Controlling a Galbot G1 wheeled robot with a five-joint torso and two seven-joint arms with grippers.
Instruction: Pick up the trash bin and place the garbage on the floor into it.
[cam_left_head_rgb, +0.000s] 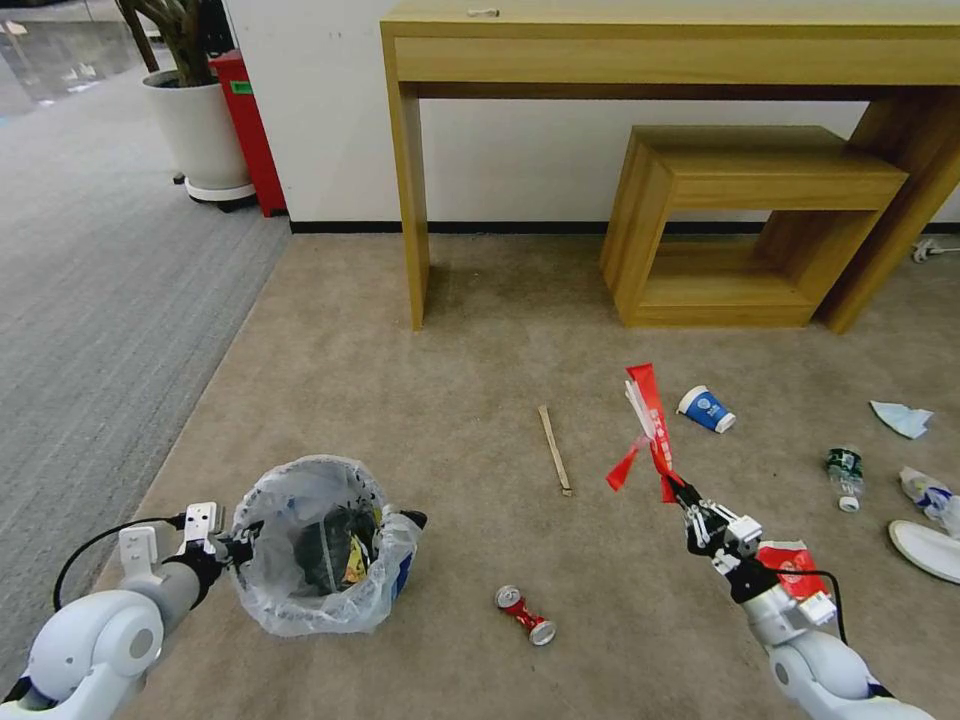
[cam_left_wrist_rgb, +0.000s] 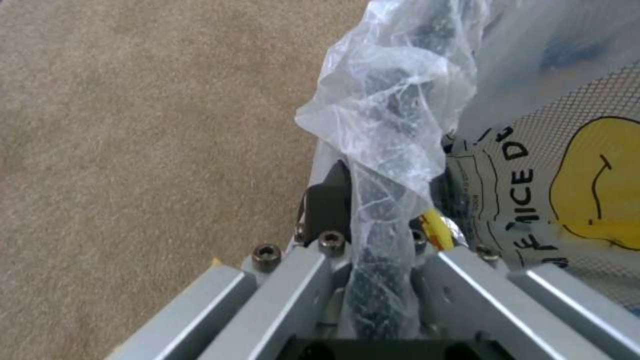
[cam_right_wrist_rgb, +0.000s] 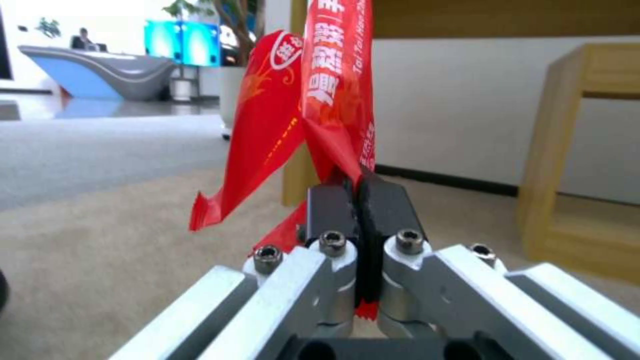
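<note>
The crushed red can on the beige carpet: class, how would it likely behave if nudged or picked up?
The crushed red drinks can lies on its side with round ends, so a nudge might roll it, though its pinched middle would probably make that uneven. Thin, dented metal suggests it is light and may buckle further under the fingers.

The beige carpet floor carries a wooden stick at centre, a crushed can lower centre, and a blue cup, bottle and white slipper at right.

bin liner: crinkly clear plastic | wrapper: glossy (red) | carpet: matt
</note>
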